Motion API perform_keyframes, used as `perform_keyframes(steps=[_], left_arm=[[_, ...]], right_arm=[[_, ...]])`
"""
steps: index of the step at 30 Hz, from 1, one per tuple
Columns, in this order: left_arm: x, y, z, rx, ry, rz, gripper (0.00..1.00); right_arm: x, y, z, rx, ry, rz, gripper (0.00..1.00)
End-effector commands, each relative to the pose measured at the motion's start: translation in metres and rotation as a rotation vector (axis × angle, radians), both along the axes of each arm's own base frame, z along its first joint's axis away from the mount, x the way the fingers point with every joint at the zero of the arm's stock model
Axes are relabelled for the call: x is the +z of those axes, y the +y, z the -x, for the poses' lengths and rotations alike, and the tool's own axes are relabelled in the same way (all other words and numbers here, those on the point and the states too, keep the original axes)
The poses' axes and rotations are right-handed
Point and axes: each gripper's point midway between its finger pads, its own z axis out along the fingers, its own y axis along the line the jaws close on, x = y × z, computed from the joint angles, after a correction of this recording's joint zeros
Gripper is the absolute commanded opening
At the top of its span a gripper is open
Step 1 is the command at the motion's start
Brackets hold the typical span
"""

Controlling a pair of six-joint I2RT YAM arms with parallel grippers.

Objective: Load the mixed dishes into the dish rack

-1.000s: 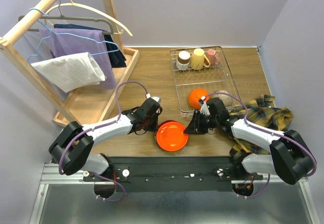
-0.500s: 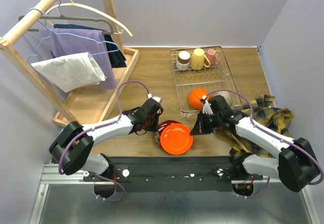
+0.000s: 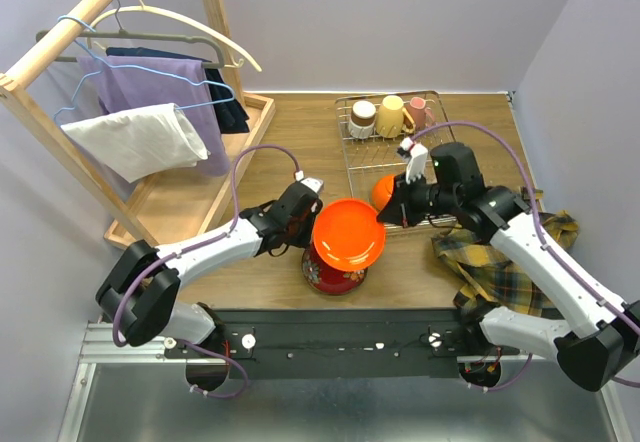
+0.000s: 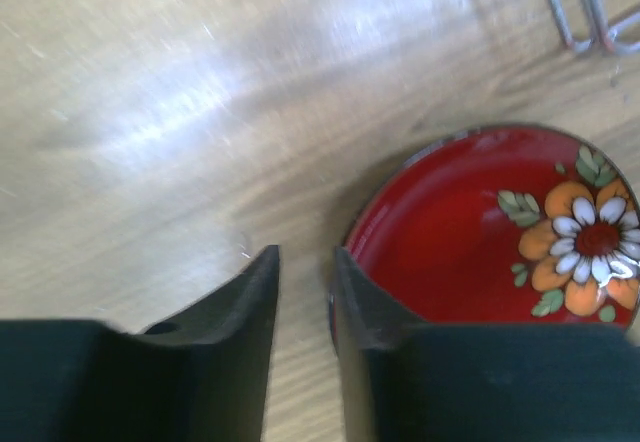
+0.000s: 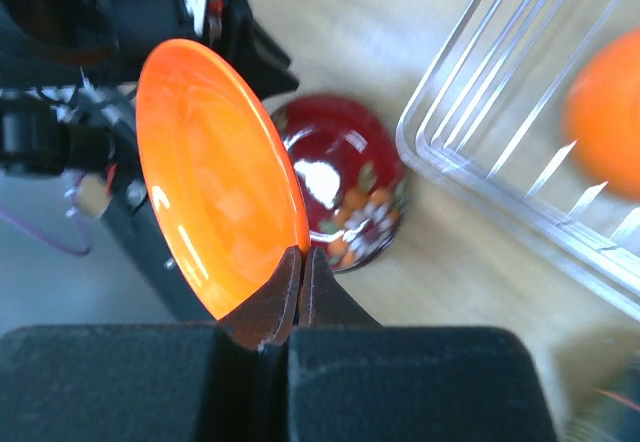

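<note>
My right gripper (image 3: 386,220) (image 5: 301,257) is shut on the rim of an orange-red plate (image 3: 347,234) (image 5: 215,177). It holds the plate tilted in the air, just left of the dish rack's (image 3: 441,176) near corner. A red flowered plate (image 3: 335,274) (image 4: 480,232) (image 5: 345,192) lies on the table below it. My left gripper (image 3: 304,235) (image 4: 305,262) is low at that plate's left rim, its jaws a narrow gap apart with only wood between them. The rack holds an orange bowl (image 3: 390,191) (image 5: 605,112), a cream cup (image 3: 362,117), a yellow mug (image 3: 391,115) and a pink mug (image 3: 422,112).
A plaid cloth (image 3: 500,252) lies right of the rack near the table edge. A wooden clothes rack with hangers and clothes (image 3: 150,112) stands on a wooden tray (image 3: 185,202) at the left. The rack's wire corner (image 5: 470,177) is close to the held plate.
My right gripper has lifted the orange-red plate off the red flowered plate, tilted it and carried it up and back toward the rack. The left gripper has shifted slightly back.
</note>
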Motion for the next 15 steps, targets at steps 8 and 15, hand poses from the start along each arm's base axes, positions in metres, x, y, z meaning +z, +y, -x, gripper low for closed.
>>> perform_keyframes(steps=[8, 15], left_arm=[[0.065, 0.017, -0.046, 0.01, -0.219, -0.079, 0.47], [0.084, 0.019, -0.062, 0.048, -0.271, -0.02, 0.5]], right_arm=[[0.102, -0.069, -0.123, -0.471, -0.454, 0.231, 0.01], [0.095, -0.127, -0.173, -0.747, -0.453, 0.338, 0.01]])
